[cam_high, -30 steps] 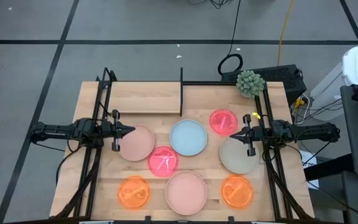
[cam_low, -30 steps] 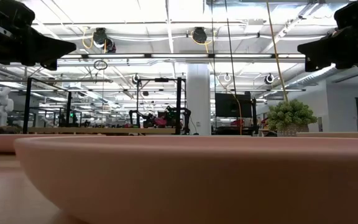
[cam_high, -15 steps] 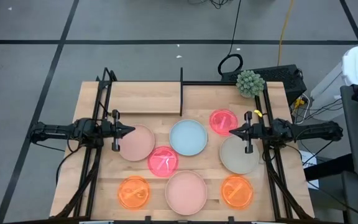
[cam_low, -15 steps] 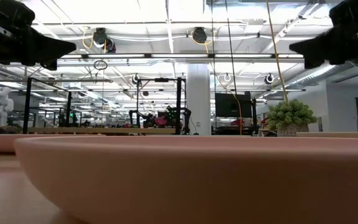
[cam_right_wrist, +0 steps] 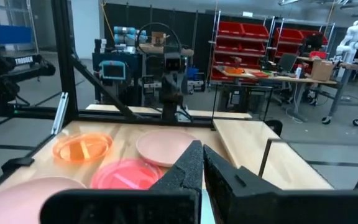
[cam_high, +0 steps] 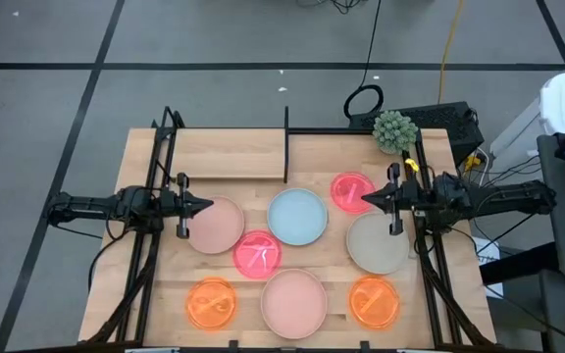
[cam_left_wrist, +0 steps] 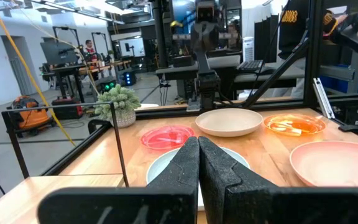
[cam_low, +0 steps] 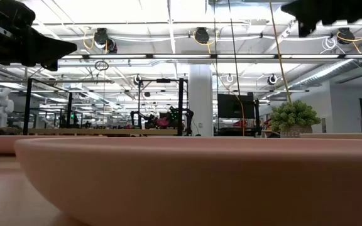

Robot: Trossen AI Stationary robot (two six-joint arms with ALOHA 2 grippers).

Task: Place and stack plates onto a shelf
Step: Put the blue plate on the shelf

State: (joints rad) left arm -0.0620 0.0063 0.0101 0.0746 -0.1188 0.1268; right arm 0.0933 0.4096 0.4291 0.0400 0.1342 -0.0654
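Nearest row on the tabletop (cam_high: 145, 294): orange plate (cam_high: 211, 302), pale-pink plate (cam_high: 294, 301), orange plate (cam_high: 374, 300). Middle: pink plate (cam_high: 257, 253), beige plate (cam_high: 374, 244), pale-pink plate (cam_high: 216, 224), blue plate (cam_high: 297, 216), pink plate (cam_high: 350, 190). Left tool (cam_high: 207, 205), fingers pressed together, over the pale-pink plate's edge. Right tool (cam_high: 366, 199), fingers pressed together, between the far pink and beige plates. Far left: shelf (cam_high: 226, 154), bare. Far right: potted plant (cam_high: 394, 130).

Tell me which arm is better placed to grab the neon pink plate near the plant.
Right, probably: the right gripper hovers at that neon pink plate, while the left gripper sits across the table.
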